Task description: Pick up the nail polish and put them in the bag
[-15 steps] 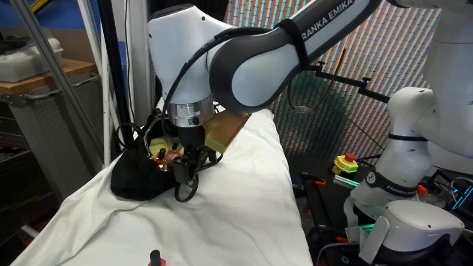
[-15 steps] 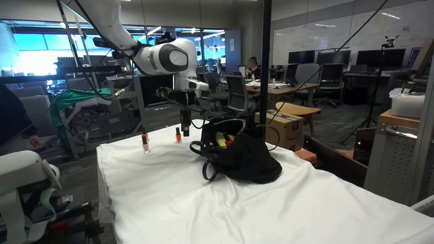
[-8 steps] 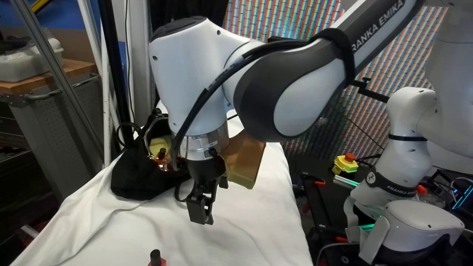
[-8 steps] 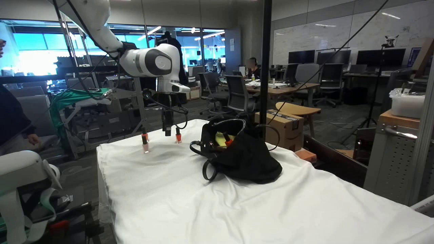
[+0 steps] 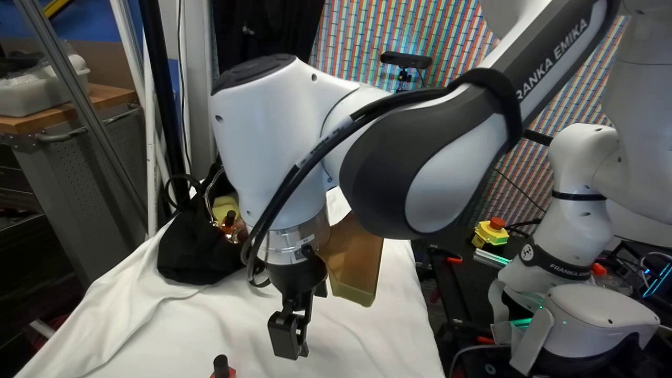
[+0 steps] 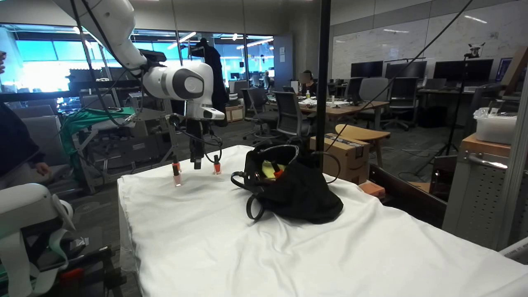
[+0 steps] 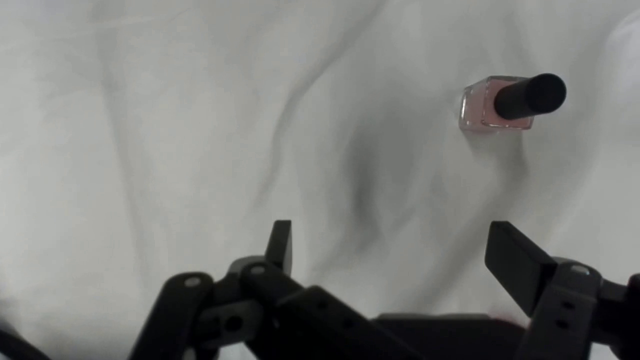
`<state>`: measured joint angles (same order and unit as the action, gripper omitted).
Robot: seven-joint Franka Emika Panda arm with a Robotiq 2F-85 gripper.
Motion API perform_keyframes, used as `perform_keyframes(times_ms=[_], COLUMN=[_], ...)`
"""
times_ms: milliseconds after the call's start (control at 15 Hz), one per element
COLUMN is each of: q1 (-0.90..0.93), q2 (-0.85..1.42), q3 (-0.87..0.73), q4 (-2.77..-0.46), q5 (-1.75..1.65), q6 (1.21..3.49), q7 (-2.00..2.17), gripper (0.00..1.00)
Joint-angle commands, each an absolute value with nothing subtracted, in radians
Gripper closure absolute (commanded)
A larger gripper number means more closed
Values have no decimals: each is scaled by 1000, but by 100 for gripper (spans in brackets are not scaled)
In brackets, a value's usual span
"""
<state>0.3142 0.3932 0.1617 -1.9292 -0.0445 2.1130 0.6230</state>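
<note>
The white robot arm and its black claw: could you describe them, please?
The white arm has dark grey panels, white EMIKA lettering, a black cable, a black strap and a silvery metal wrist ring. The black claw has two jointed, blocky fingers.

Jaws farther from bag [image 6: 303, 192]

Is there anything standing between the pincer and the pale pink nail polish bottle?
Nothing visible: in the wrist view, only wrinkled white cloth shows between the open pincer and the pale pink nail polish bottle. In an exterior view, an orange-red nail polish bottle appears on the pincer's opposite side, toward the black handbag.
</note>
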Motion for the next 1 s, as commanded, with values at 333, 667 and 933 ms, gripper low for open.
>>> perform_keyframes(times_ms=[333, 667, 933], q1=[340, 350, 358], q2=[410, 415, 422], q3=[183, 193, 199], q4=[-1977, -2017, -2042], q5=[23, 43, 56], q6=[2239, 2295, 2332], q7=[580, 560, 544], gripper=[0, 0, 0])
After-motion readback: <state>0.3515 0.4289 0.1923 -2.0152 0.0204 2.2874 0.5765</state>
